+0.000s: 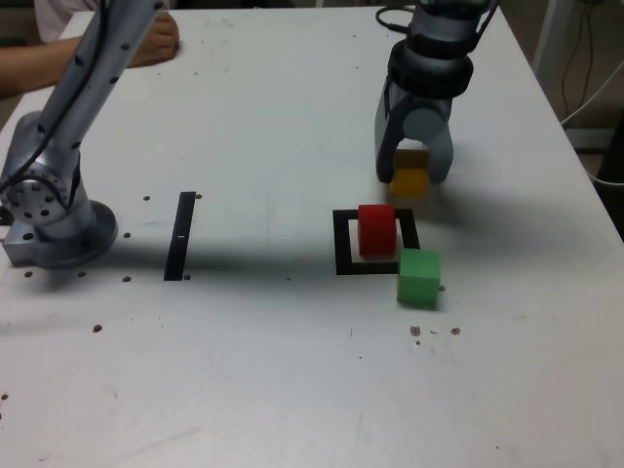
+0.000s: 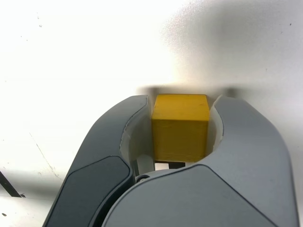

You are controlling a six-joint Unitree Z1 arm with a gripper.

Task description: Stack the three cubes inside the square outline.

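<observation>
Gripping the matte yellow cube (image 2: 180,133), the smooth curved grey fingers (image 2: 118,142) clamp its flat sides.

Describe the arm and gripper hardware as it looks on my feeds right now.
A metallic silver-grey arm with small dark screw holes rises from a round silver base. The gripper has two broad, curved grey claw-shaped fingers with pale inner linings and a black collar above. A black cable loops beside the wrist.
</observation>
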